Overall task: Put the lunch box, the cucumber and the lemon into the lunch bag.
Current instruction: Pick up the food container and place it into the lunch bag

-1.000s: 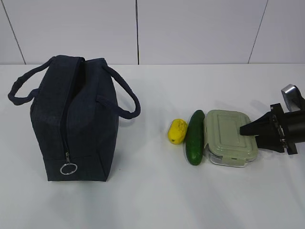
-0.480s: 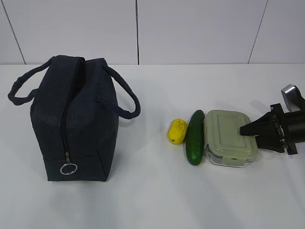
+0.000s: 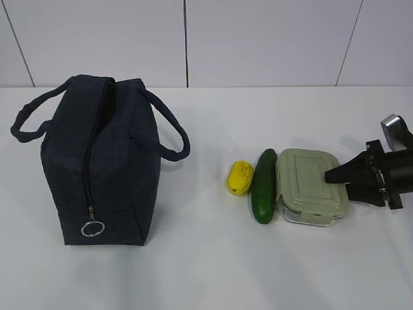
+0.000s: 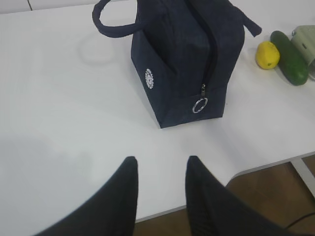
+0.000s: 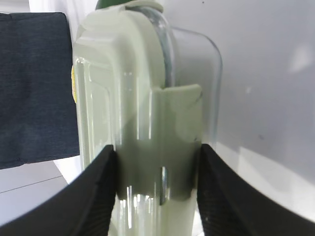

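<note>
The lunch box (image 3: 308, 184), clear with a pale green lid, rests on the table at the right. My right gripper (image 3: 333, 176) is closed on its right end; in the right wrist view the fingers (image 5: 156, 157) press both sides of the lid clip of the lunch box (image 5: 133, 83). The dark green cucumber (image 3: 263, 186) lies against the box's left side, and the yellow lemon (image 3: 240, 177) sits left of it. The navy lunch bag (image 3: 97, 161) stands at the left, zipper open, ring pull (image 3: 93, 228) low on its front. My left gripper (image 4: 161, 162) hangs open and empty near the table's front edge, short of the lunch bag (image 4: 182, 54).
White table (image 3: 206, 271) with a white wall behind. The bag's two loop handles (image 3: 169, 132) stick out to either side. In the left wrist view the table's front edge (image 4: 266, 164) and the brown floor show below it.
</note>
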